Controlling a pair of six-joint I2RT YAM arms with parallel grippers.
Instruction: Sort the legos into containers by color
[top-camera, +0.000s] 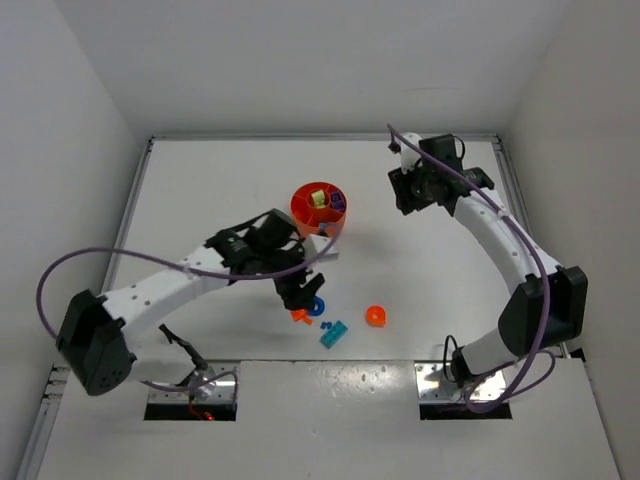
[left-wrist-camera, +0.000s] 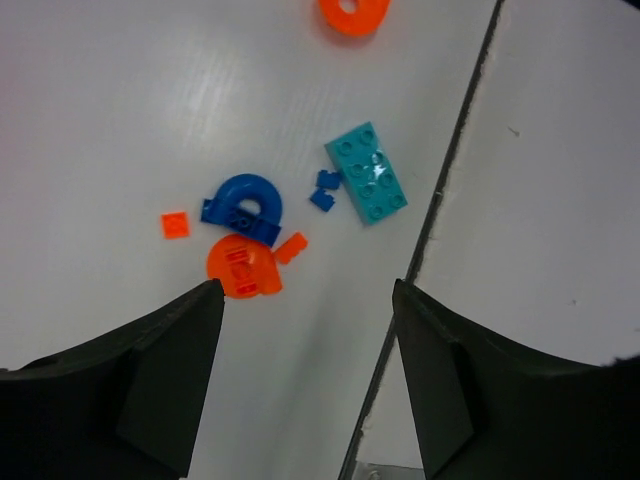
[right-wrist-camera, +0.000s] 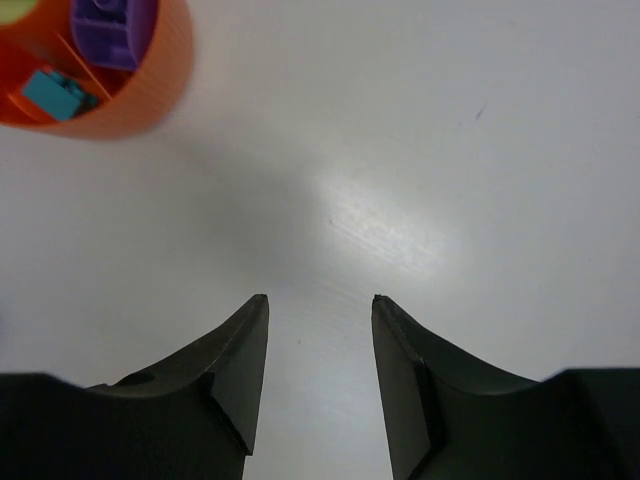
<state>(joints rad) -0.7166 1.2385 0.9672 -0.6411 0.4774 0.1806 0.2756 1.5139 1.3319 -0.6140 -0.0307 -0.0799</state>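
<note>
Left fingers (left-wrist-camera: 160, 390) apart near blue arch (left-wrist-camera: 243, 188)

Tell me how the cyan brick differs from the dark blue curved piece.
The cyan brick is a straight rectangle with two stud rows; the dark blue curved piece is an arch. The curved piece lies against an orange piece; the brick does not. Both lie on the table.

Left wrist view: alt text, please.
The open left gripper hovers over a blue arch, an orange half-disc, a cyan brick, tiny blue bits and orange bits. An orange ring lies at the top edge.
</note>
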